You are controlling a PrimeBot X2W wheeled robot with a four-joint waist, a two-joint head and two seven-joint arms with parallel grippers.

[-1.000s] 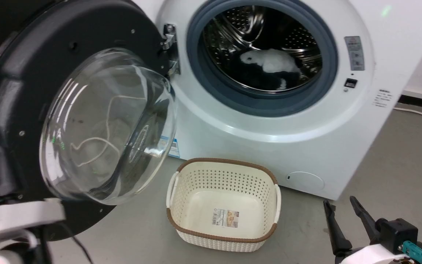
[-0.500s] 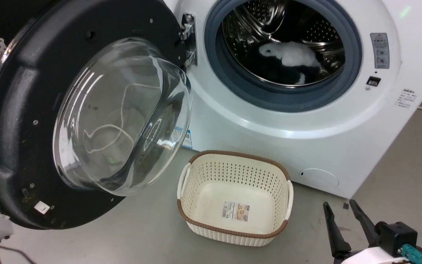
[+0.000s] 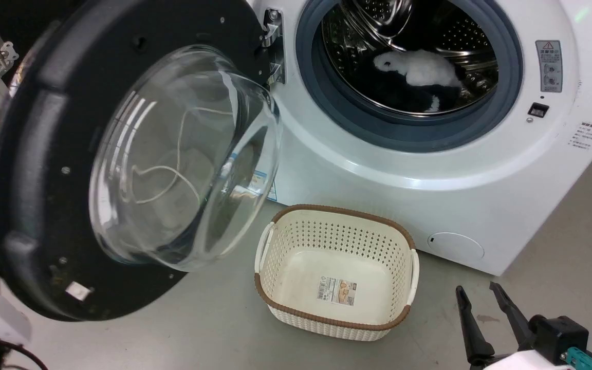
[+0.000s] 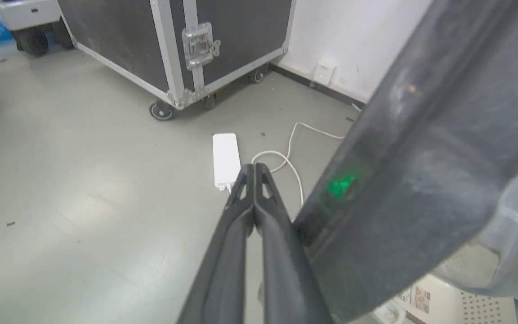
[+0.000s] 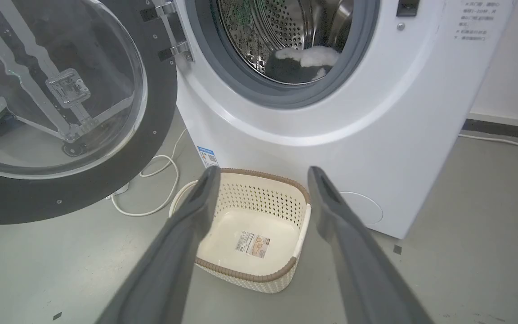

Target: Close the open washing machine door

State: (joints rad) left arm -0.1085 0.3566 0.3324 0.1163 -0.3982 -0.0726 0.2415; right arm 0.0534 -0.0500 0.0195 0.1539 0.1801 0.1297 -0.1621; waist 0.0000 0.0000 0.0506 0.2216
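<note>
The right tool (image 3: 477, 289) is held released at the lower right, 2 dark fingers spread. The left tool (image 4: 254, 167) is clenched empty, just beside the black rim of the large round glass-windowed washing machine door (image 3: 34, 154), swung open at left. Beyond a cream perforated basket (image 3: 337, 329), the big white front-loading washing machine (image 3: 429, 205) is seen upper right.
</note>
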